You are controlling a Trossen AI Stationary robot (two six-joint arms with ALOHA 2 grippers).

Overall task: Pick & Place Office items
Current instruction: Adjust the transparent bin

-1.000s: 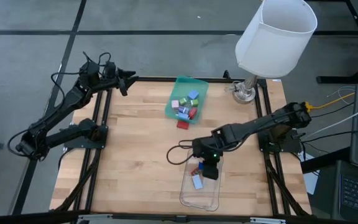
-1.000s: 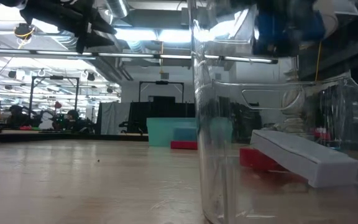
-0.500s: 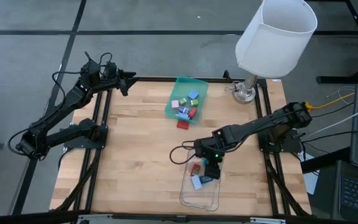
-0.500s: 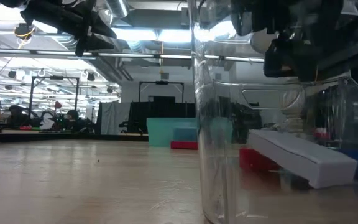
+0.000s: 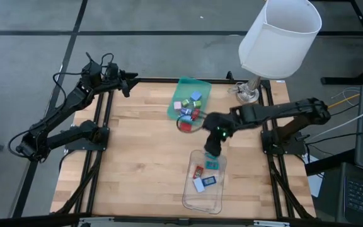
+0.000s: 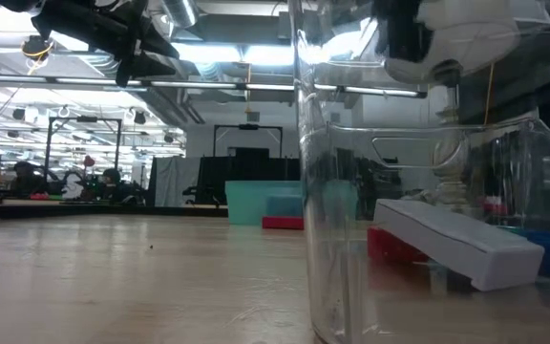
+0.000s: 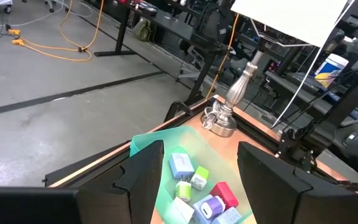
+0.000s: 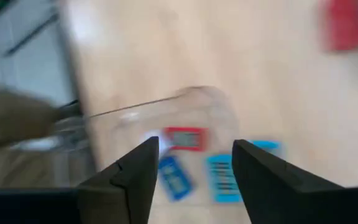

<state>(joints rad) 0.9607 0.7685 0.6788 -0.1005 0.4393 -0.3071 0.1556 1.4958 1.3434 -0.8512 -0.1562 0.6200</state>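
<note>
Several colourful office items (image 5: 188, 108) lie in the green tray (image 5: 200, 86) at the table's far middle. One red piece (image 5: 185, 126) lies on the table beside the tray. A red piece (image 5: 198, 171), a teal piece (image 5: 212, 165), a blue piece (image 5: 209, 180) and a white piece (image 5: 199, 185) lie in the clear plastic tray (image 5: 214, 203). My right gripper (image 5: 212, 150) hangs open and empty above the clear tray's far end. My left gripper (image 5: 129, 82) is open and empty at the table's far left corner.
A lamp with a white shade (image 5: 280, 34) stands on its metal base (image 5: 247, 94) at the table's far right corner. Bare wood lies to the left of both trays. In the low view the clear tray's wall (image 6: 337, 191) stands close in front.
My right gripper has let go of a blue piece, which has dropped into the clear tray beside the white and red pieces. The gripper has then risen out of the tray and gone toward the table's far edge, nearer the green tray.
</note>
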